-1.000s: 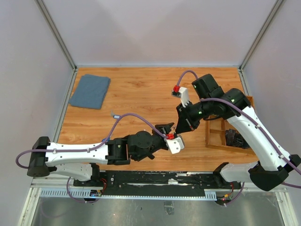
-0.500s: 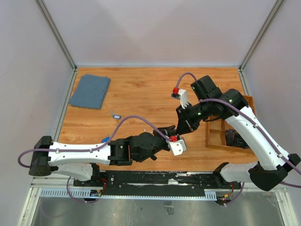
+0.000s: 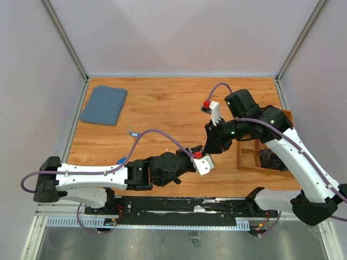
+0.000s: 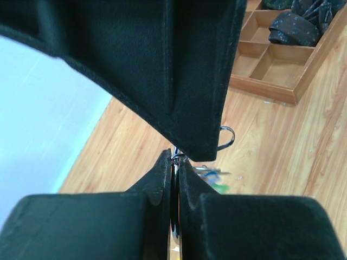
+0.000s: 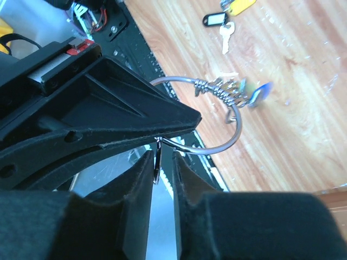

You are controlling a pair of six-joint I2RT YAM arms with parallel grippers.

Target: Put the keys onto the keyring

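In the right wrist view the keyring point(image 5: 219, 122), a thin silver loop, sticks out of my left gripper's black fingers point(image 5: 108, 108), with several keys point(image 5: 233, 92) threaded on it, one blue-headed. My left gripper point(image 4: 175, 162) is shut on the keyring, which shows edge-on. A plain silver key point(image 5: 158, 162) hangs at the ring's end between my right gripper's fingers point(image 5: 138, 179). My right gripper point(image 5: 161, 165) is narrowly open, with a gap on the key's right side. In the top view the two grippers point(image 3: 201, 151) meet above the table's front middle.
A silver key point(image 5: 225, 35), a black tag point(image 5: 214, 20) and a yellow tag point(image 5: 241, 6) lie on the table. A wooden compartment tray point(image 3: 246, 157) holding dark cloth stands at the right. A blue cloth point(image 3: 103, 104) lies at the back left, with a small tag point(image 3: 133, 132) and a blue-headed key point(image 3: 122, 160) near the left arm.
My right arm has shifted slightly to the right. My left gripper has just closed on the keyring.
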